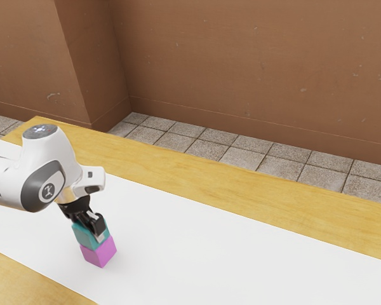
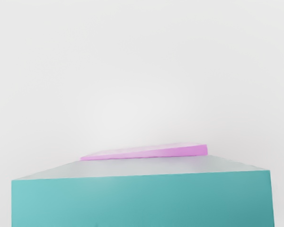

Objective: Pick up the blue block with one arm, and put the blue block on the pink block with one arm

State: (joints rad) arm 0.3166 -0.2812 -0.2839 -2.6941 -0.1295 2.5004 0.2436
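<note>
Gripper (image 1: 92, 223): low over the near end of the table, toward the exterior view's left, pointing down and slightly tilted. Its black fingers (image 1: 99, 225) are closed in on the top part of the blue block (image 1: 84, 237), one on each side, with only the block's width between them. We read this as a firm hold on the block.

Blue block: renders as blue-green. It sits on top of the pink block (image 1: 100, 252), and the two are touching. The stack is not square: the blue block is shifted toward the exterior view's left, so part of the pink block's top stands out on the right. Whether the blue block's full weight rests on the pink one, we cannot tell.

Wrist view: the blue block (image 2: 142, 198) is directly under the hand, showing its top face and one side face. Past its far edge a thin strip of the pink block (image 2: 151, 152) shows.

Pink block: stands on the white mat (image 1: 228, 254), near the mat's front edge.

White mat: lies along the wooden table (image 1: 241, 184), with bare wood on both long sides.

Arm (image 1: 38, 171): white, comes in from the exterior view's left and bends down to the stack.

Surroundings: tiled floor (image 1: 292, 159) behind the table, then a brown wall (image 1: 254, 57).
</note>
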